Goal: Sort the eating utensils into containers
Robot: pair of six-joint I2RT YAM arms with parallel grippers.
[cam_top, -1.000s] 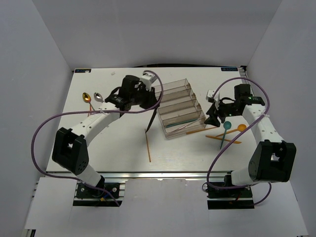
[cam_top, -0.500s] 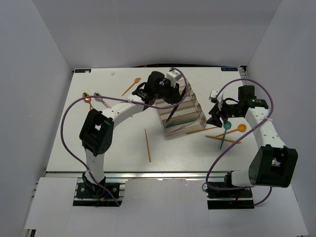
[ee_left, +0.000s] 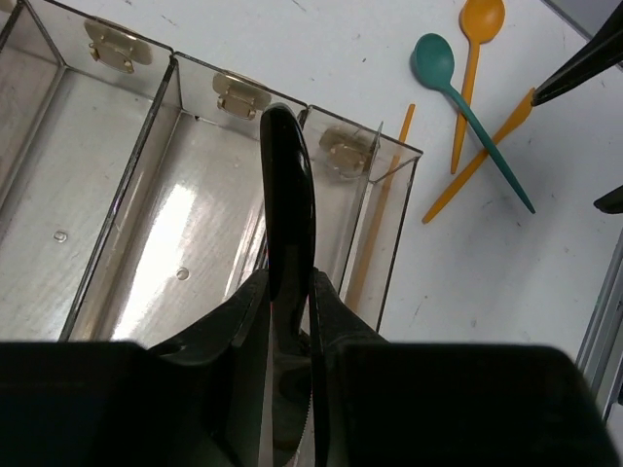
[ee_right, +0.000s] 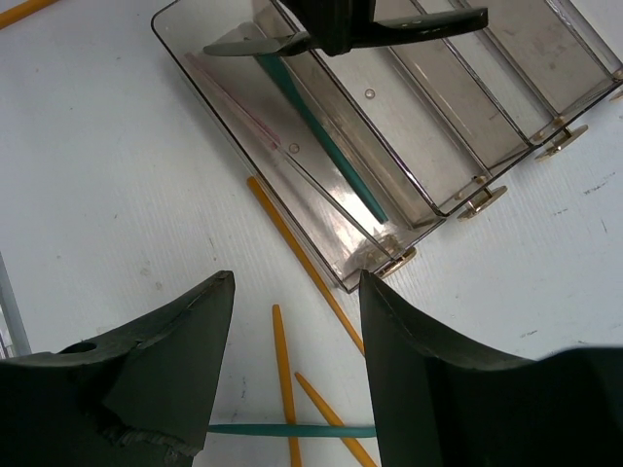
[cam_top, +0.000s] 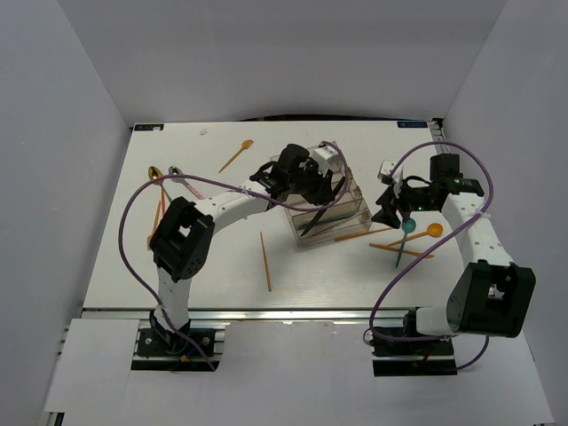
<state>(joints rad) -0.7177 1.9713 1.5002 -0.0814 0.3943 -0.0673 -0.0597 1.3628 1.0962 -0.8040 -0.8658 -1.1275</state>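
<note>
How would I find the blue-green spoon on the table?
Look for the clear tray in the middle of the table. Right of it lie a few utensils. The teal spoon is the only one among them that isn't orange.

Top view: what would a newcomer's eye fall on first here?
The left gripper holds a black utensil over the clear tray at mid-table. To the right of the tray, the right gripper hangs open near a loose teal spoon and orange spoon.
</note>
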